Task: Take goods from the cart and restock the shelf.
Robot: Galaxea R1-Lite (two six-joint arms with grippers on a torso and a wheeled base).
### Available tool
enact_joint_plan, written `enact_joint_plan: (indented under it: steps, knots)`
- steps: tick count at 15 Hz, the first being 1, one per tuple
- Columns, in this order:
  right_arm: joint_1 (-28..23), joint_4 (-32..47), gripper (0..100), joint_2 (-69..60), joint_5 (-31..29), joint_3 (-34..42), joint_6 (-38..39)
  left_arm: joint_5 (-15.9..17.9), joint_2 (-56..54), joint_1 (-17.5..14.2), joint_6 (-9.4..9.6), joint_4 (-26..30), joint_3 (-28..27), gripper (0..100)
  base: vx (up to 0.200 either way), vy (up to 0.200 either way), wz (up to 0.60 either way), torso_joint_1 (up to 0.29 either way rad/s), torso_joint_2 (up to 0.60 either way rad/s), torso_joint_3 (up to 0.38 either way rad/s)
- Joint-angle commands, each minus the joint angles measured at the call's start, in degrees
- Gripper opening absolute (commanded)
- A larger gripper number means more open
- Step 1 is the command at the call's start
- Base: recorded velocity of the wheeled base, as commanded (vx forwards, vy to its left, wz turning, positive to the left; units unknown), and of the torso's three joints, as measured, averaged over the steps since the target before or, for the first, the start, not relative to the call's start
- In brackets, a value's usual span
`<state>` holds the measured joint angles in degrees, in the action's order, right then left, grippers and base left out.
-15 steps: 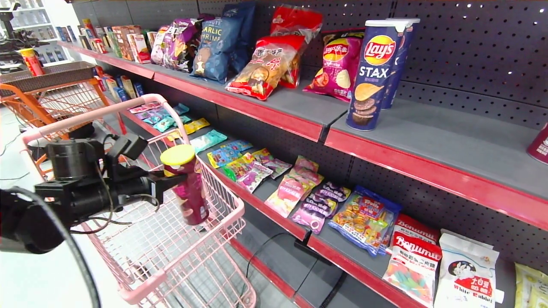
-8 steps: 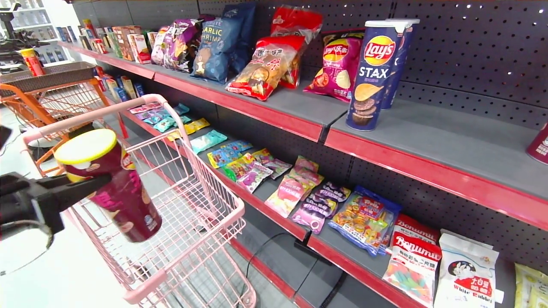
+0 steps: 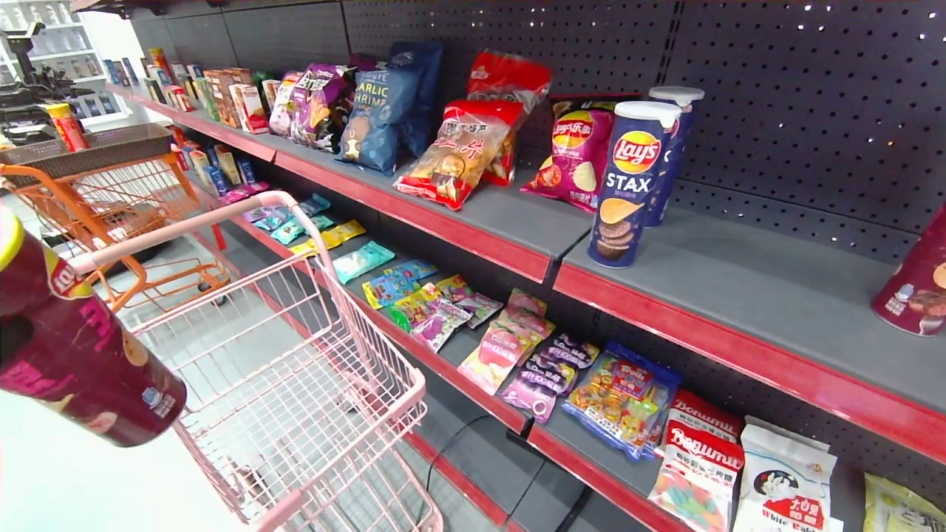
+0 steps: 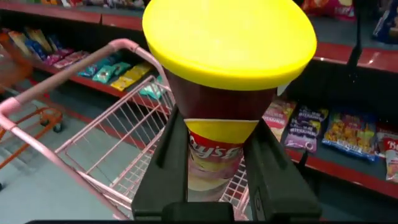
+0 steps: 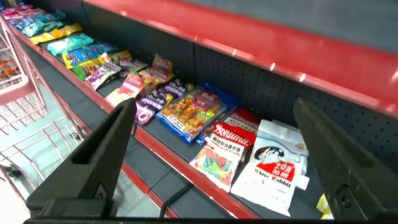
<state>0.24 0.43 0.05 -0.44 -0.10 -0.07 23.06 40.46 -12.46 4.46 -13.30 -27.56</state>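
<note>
Can point(image 4: 219, 104), glossy maroon cylinder, flat yellow lid point(image 4: 229, 34), pinched in left claw point(image 4: 216, 149).

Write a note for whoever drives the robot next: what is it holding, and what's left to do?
The left end effector is shut on the maroon chip can, held up near the pink cart.
The right end effector is open and holds nothing.
Done: the can is picked up.
Left: probably stand it on the upper shelf, perhaps by the matching can.
</note>
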Motion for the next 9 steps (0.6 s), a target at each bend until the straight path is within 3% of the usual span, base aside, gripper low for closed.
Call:
enact_joint_plan:
  steps: [1, 3, 7, 9]
  knots:
    - [0.02, 0.01, 100, 0.04, 0.0, 0.01, -0.01, -0.04, -5.74, -0.02, -0.16, 1.35, 0.14, 0, 0.0, 0.0, 0.0, 0.246, -0.57, -0.354]
    - [0.02, 0.01, 100, 0.04, 0.0, 0.01, -0.01, 0.84, -7.85, 0.24, -1.39, 1.87, 0.23, 0, 0.0, 0.0, 0.0, 0.242, -0.6, -0.361]
    - [0.02, 0.01, 100, 0.04, 0.0, 0.01, -0.01, 6.82, -9.17, 0.24, -1.83, 3.72, -0.21, 0, 0.0, 0.0, 0.0, 0.199, -0.47, -0.275]
    - [0.02, 0.01, 100, 0.04, 0.0, 0.01, -0.01, 5.5, -7.77, -0.55, -1.47, 3.72, -0.12, 0, 0.0, 0.0, 0.0, 0.173, -0.4, -0.232]
